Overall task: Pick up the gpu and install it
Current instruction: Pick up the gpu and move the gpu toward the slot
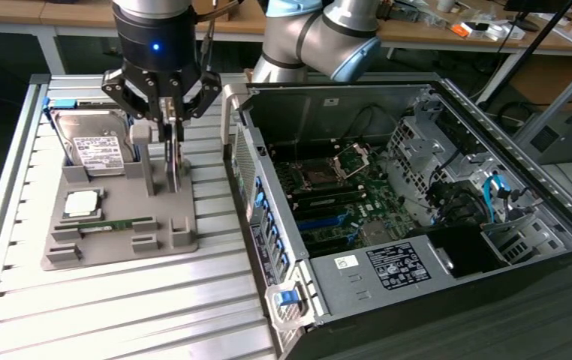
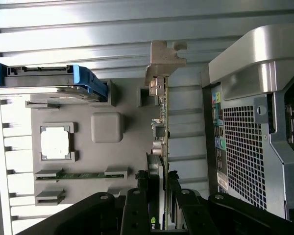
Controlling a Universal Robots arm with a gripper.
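Observation:
The gpu [image 1: 173, 171] is a thin dark card held on edge above the grey holder [image 1: 115, 244], at the exterior view's left. Its silvery end bracket [image 2: 162, 61] shows in the wrist view, with the card's edge [image 2: 162, 115] running toward the fingers. My gripper [image 1: 171, 124] hangs straight above the card, one finger on each side of its top edge. In the wrist view my gripper [image 2: 162, 200] has its pads against both faces, shut on the card. The card's lower edge is clear of the holder's posts.
On the grey holder [image 2: 130, 100] sit a silver hard drive [image 1: 100, 146] in a blue frame, a square processor [image 1: 82, 202] and a green memory stick [image 1: 106, 223]. The open computer case [image 1: 366, 187] lies to the exterior view's right, its wall [image 2: 255, 147] close beside the card.

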